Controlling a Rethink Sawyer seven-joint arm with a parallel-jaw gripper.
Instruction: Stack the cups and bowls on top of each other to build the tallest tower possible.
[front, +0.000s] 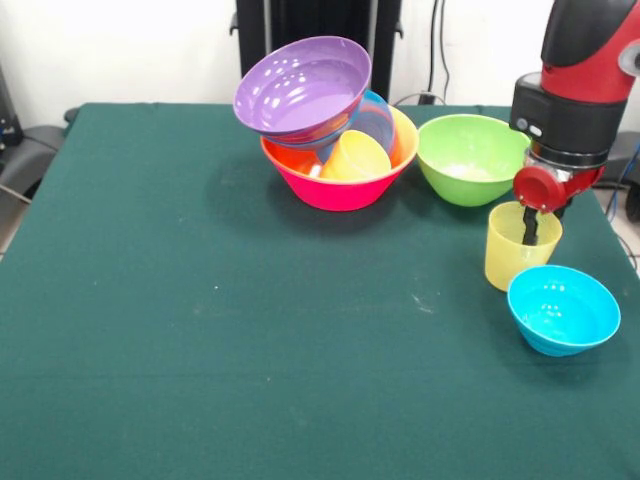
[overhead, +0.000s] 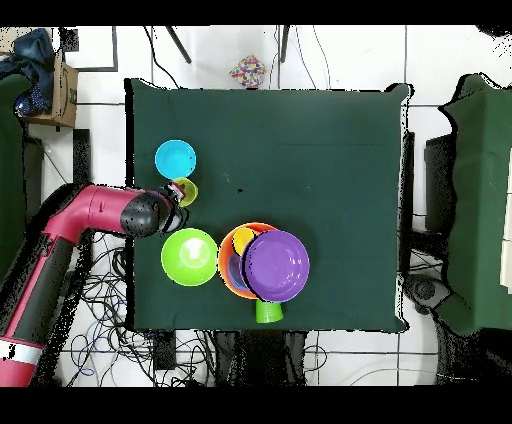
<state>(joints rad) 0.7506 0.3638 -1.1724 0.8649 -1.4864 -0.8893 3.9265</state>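
Now the pincer (front: 529, 226) reaches inside the pale yellow cup (front: 520, 247); its spread cannot be told.

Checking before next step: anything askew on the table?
Yes. In the tower the purple bowl sits tilted instead of nested flat, and a yellow-orange cup leans sideways inside the pink bowl.

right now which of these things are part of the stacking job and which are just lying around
Part of the job:
- tower of nested bowls, purple bowl on top
- green bowl
- pale yellow cup, gripper reaching into it
- small blue bowl
- green cup

Just lying about:
- cardboard box on the floor
- cables
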